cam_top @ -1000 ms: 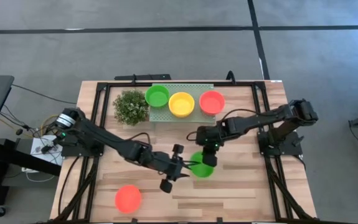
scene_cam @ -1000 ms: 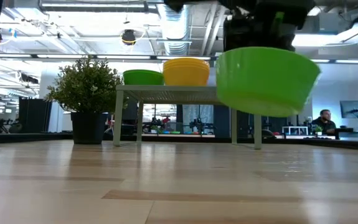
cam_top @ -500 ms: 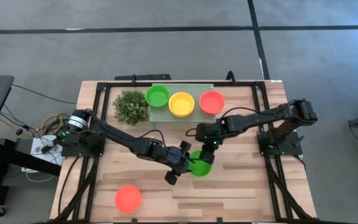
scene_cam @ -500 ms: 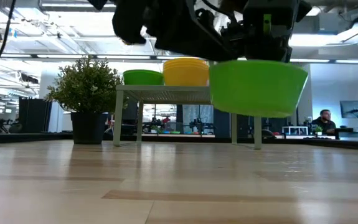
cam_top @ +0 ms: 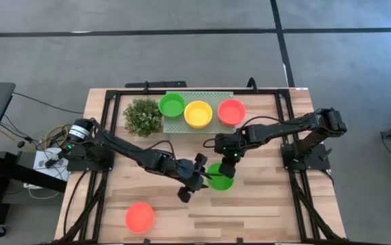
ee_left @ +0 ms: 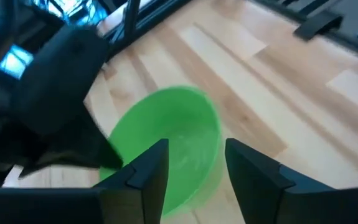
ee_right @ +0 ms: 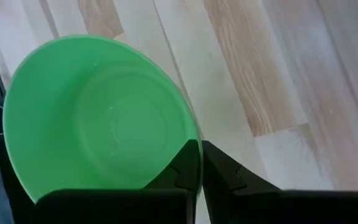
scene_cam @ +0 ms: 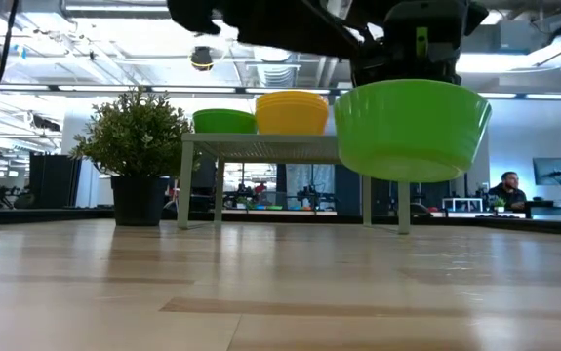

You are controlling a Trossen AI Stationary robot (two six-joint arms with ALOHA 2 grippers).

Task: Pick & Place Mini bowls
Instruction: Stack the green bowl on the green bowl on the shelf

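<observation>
The left gripper (ee_left: 196, 163) has its two dark fingers (ee_left: 149, 171) spread apart over the near rim of a bright green mini bowl (ee_left: 180, 138). A dark arm part (ee_left: 54, 93) overlaps the bowl's other side. Pale wooden table (ee_left: 259, 81) lies beneath.

More than five mini bowls total: two green, two red-orange, a stack of yellow. One green (cam_top: 171, 104), the yellow (cam_top: 198, 113) stack and one red-orange (cam_top: 231, 111) sit on the one perforated tray (cam_top: 177, 126). The other green one (cam_top: 221, 175) and red-orange one (cam_top: 140, 217) are off the tray. One plant (cam_top: 143, 116) beside the tray, two robot arms.
</observation>
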